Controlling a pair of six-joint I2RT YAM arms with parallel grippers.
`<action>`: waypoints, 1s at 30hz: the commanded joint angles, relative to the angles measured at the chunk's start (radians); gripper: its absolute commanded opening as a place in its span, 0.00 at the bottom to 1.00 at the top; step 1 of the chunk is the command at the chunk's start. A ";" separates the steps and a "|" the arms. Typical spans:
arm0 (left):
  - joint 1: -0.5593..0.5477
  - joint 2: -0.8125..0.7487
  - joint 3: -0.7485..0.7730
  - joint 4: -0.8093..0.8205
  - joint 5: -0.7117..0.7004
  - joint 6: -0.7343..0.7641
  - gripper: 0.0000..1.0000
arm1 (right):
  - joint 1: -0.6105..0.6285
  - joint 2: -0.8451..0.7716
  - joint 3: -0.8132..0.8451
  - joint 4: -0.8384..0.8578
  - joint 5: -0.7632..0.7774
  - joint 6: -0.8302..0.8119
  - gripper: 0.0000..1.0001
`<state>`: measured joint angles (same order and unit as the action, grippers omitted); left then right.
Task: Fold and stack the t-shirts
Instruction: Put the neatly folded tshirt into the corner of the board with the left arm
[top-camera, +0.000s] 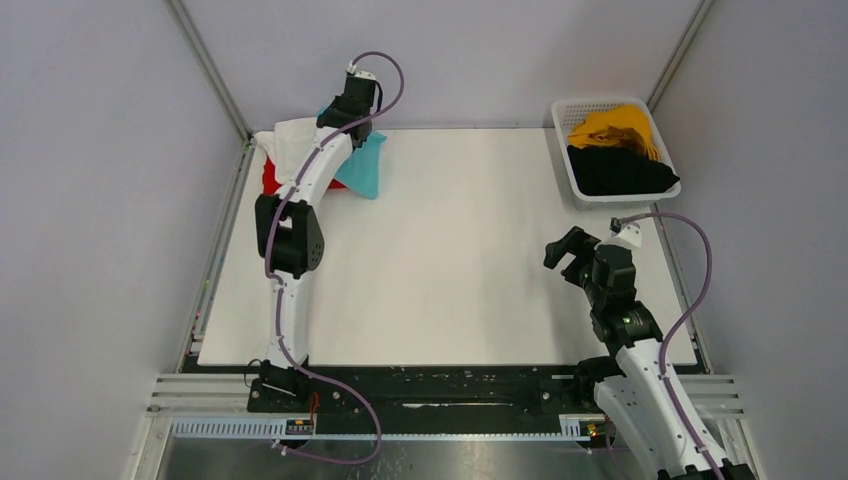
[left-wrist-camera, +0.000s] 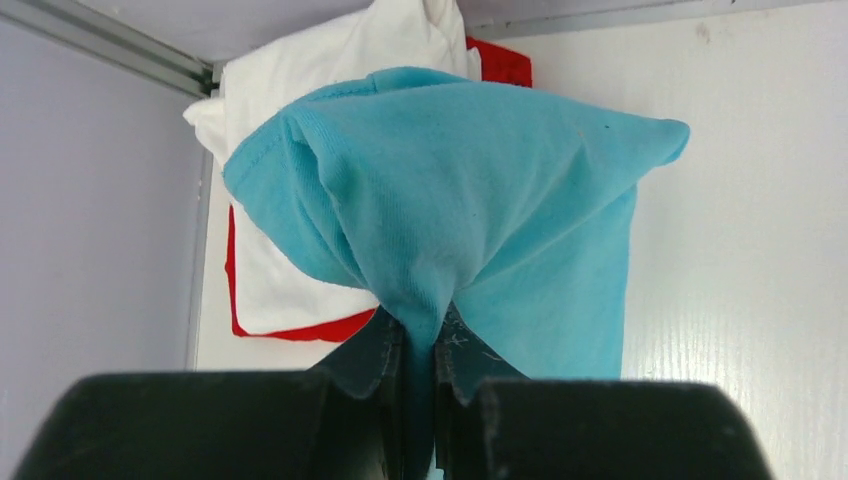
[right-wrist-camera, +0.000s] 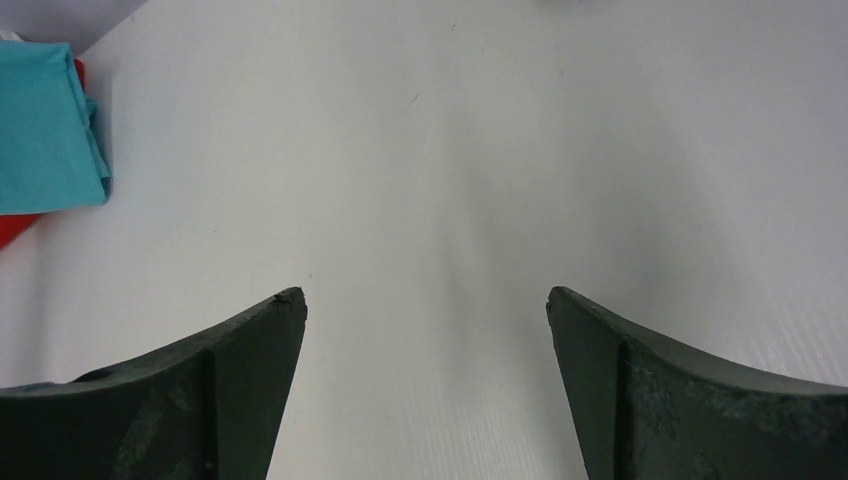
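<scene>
L gripper (left-wrist-camera: 420, 330), reached out to the far-L corner of the table (top-camera: 450, 250), is clamped tight on a bunch of turquoise tee (left-wrist-camera: 470, 200). Cloth is pinched betw. both fingers, the rest fanning out ahead of the tips like a tent and draping down on the gripper's R side. Under and beyond the held cloth lies the white tee (left-wrist-camera: 300, 70), roughly folded w/ a lump at its far end. It sits on the red tee (left-wrist-camera: 300, 328), which shows only as an edge strip along the white one's near and L sides plus a corner at the far end. This pile is just L of the gripper, against the frame rail (left-wrist-camera: 110, 45).

R gripper (right-wrist-camera: 425, 310) hangs above the tabletop, fingers spread wide, nothing betw. them. From it the turquoise tee is well off to the far L. Beyond it, a bit to its R, the white mesh basket (top-camera: 578, 108) at the far-R corner holds the mustard tee (top-camera: 610, 128) at the back and the black tee (top-camera: 615, 170) in front, both crumpled and touching.
</scene>
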<state>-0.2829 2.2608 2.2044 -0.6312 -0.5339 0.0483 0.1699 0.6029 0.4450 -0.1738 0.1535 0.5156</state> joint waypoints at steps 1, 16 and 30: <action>0.011 -0.006 0.128 0.040 0.087 0.069 0.00 | -0.003 0.014 0.009 0.038 0.041 -0.012 0.98; 0.116 -0.006 0.206 0.056 0.171 0.045 0.00 | -0.003 0.068 0.021 0.042 0.049 -0.011 0.98; 0.270 0.119 0.227 0.162 0.224 0.051 0.00 | -0.002 0.120 0.041 0.028 0.064 -0.015 0.98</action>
<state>-0.0422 2.3684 2.3875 -0.5972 -0.3283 0.0856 0.1699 0.7116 0.4454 -0.1680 0.1761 0.5148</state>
